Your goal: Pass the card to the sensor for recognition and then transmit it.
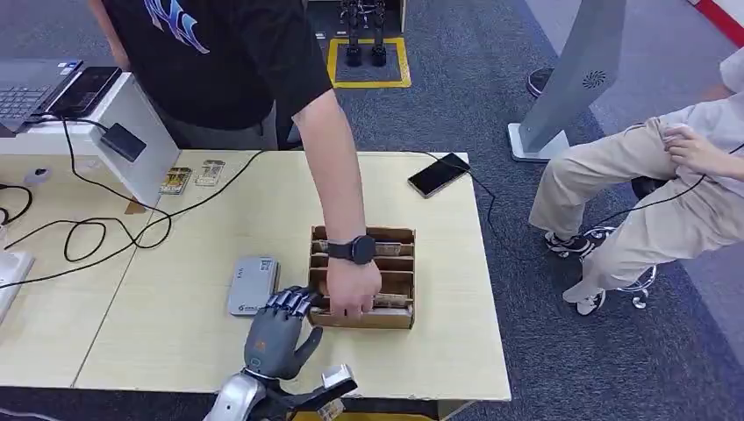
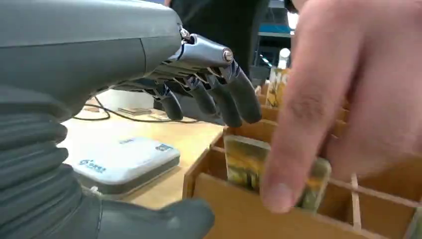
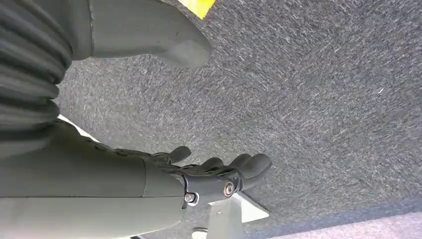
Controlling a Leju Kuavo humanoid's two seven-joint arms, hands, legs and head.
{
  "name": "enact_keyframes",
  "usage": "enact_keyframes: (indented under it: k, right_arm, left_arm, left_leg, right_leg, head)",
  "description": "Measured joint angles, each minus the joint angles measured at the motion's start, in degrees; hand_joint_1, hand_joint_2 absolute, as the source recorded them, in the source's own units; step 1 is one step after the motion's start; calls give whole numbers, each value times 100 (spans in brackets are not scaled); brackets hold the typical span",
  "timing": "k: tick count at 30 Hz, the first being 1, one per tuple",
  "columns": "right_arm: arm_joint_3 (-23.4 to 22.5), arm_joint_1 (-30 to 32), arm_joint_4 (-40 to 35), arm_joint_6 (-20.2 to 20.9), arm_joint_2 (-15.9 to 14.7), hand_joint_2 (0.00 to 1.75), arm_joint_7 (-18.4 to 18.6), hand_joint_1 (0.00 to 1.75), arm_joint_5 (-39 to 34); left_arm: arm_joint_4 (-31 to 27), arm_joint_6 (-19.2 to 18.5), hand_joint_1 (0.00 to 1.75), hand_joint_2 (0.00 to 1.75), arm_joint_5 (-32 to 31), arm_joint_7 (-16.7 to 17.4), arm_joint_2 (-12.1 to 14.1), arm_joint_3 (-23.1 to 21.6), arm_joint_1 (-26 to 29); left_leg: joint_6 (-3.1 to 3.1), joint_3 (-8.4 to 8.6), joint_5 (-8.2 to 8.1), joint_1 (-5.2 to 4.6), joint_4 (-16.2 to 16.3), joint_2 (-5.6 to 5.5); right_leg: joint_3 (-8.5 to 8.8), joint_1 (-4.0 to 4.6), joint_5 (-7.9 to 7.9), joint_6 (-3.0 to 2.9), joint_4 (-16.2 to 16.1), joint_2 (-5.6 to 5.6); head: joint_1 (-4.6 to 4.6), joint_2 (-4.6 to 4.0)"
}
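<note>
The left hand (image 1: 279,329) hovers spread and empty at the box's (image 1: 399,320) near-left corner. The card (image 2: 244,162) stands upright in the front slot, just ahead of its fingertips, a person's hand (image 1: 353,288) on it. The right hand (image 3: 219,177) hangs empty, fingers loosely curled, over the carpet.

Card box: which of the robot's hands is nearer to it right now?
Left. The left hand hovers at the card box's near left corner, beside a person's hand reaching into it. The right hand hangs over grey carpet, away from the box.
</note>
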Motion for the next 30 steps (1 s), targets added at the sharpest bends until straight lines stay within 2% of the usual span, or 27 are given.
enact_keyframes:
  k: [5, 14, 21, 22, 23, 24, 25, 30]
  right_arm:
    - [2, -1, 2, 0, 0, 175, 0, 0, 22]
    - [0, 0, 9, 0, 0, 175, -2, 0, 44]
    - [2, -1, 22, 0, 0, 175, -2, 0, 52]
    - [0, 0, 22, 0, 0, 175, -7, 0, 52]
    - [2, 0, 22, 0, 0, 175, -7, 0, 52]
    - [2, 0, 22, 0, 0, 175, -7, 0, 52]
    - [2, 0, 22, 0, 0, 175, -7, 0, 52]
    - [2, -1, 22, 0, 0, 175, -7, 0, 50]
  left_arm:
    - [120, -50, 28, 175, 0, 33, 22, -88, -17]
    - [238, -68, 17, 175, 20, 63, 61, -138, -54]
    - [297, -77, 30, 175, 72, 63, 70, -164, -81]
    - [306, -79, 40, 175, 79, 63, 70, -169, -82]
    - [308, -83, 65, 175, 85, 63, 70, -171, -82]
    - [308, -83, 148, 175, 90, 63, 70, -175, -82]
    - [311, -79, 175, 175, 96, 63, 70, -179, -83]
    - [315, 77, 175, 175, 50, 98, 68, -203, -127]
  left_leg:
    - [0, 0, 0, 0, 0, 0]
    - [0, 0, 0, 0, 0, 0]
    - [0, 0, 0, 0, 0, 0]
    - [0, -1, 0, 0, 0, 0]
    - [0, 0, 0, 0, 0, 0]
    - [0, 0, 0, 0, 0, 0]
    - [0, 0, 0, 0, 0, 0]
    - [0, 0, 0, 0, 0, 0]
  right_leg:
    - [0, 0, 0, 0, 0, 0]
    - [0, 0, 0, 0, 0, 0]
    - [0, 0, 0, 0, 0, 0]
    - [0, 0, 0, 0, 0, 0]
    - [0, 0, 0, 0, 0, 0]
    - [0, 0, 0, 0, 0, 0]
    - [0, 0, 0, 0, 0, 0]
    - [0, 0, 0, 0, 0, -1]
  head:
    - [0, 0]
    - [0, 0]
    - [0, 0]
    - [0, 0]
    - [0, 0]
    - [0, 0]
    - [0, 0]
    - [0, 0]
